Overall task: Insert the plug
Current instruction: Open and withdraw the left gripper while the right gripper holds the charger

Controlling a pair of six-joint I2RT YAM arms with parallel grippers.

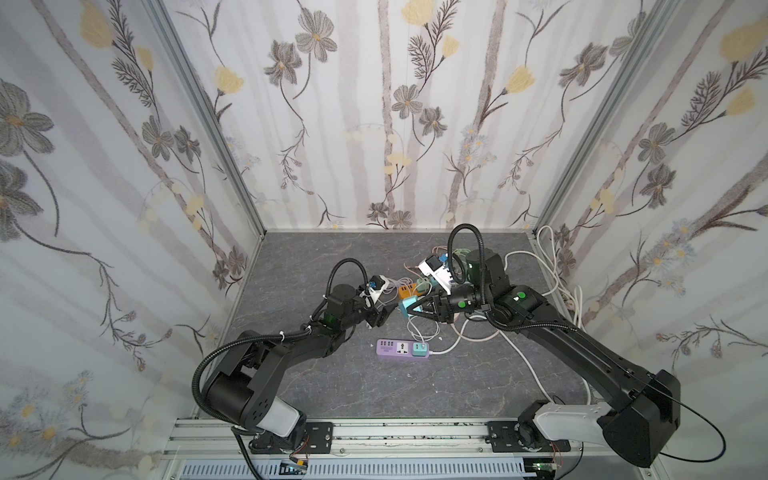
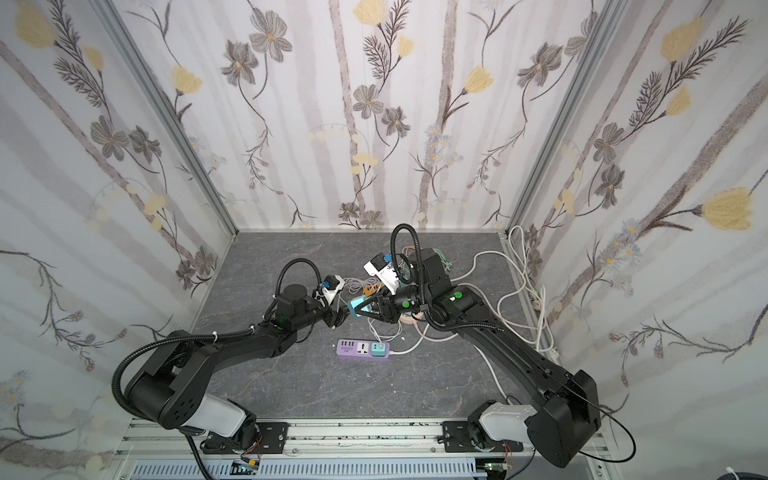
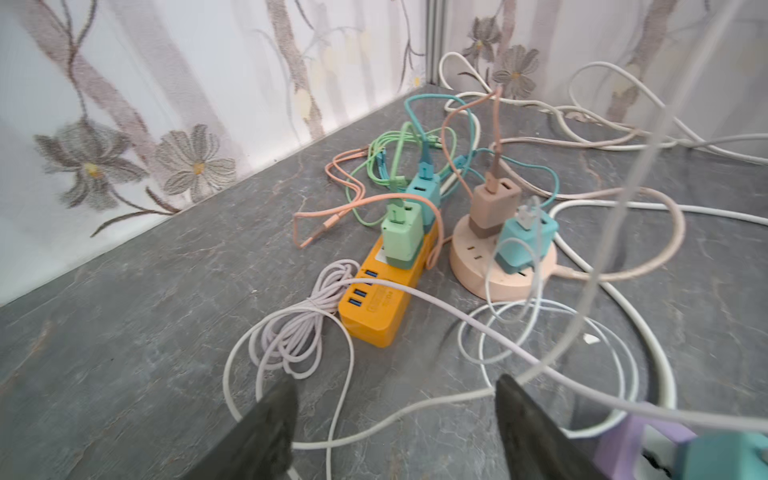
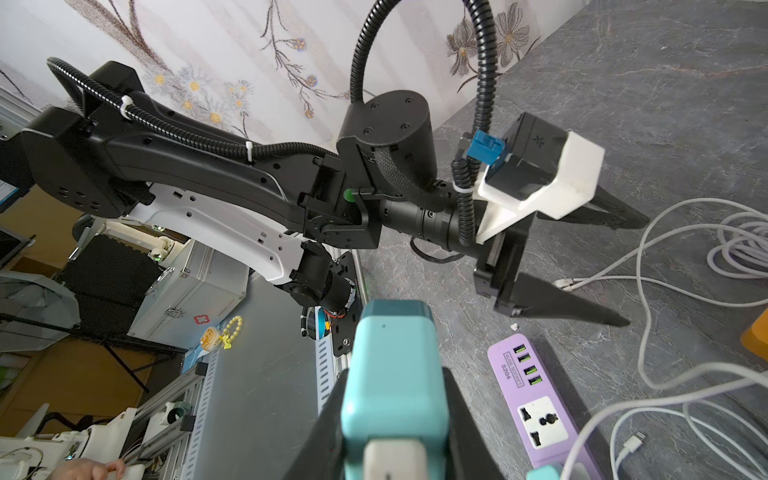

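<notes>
1. Grey stone table [image 1: 316, 386]: the orange strip [image 3: 380, 303] is half hidden in both top views.
2. Purple power strip [image 1: 392, 348] lies flat, a teal adapter [image 1: 420, 350] seated in one end.
3. Left gripper [image 4: 636, 270] gapes wide, empty.
4. Right gripper [image 4: 392, 386] pinches the teal plug [image 4: 390, 345] aloft, near the strip; prongs unseen.

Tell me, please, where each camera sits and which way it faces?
Top views: high over the front rail, looking down at the table; left arm and right arm both show.
Left wrist: on the left arm, facing the orange strip and round socket; the open left end effector shows.
Right wrist: on the right arm, facing the left arm; the right end effector grips a teal plug.
Shared: all views show the purple strip.
</notes>
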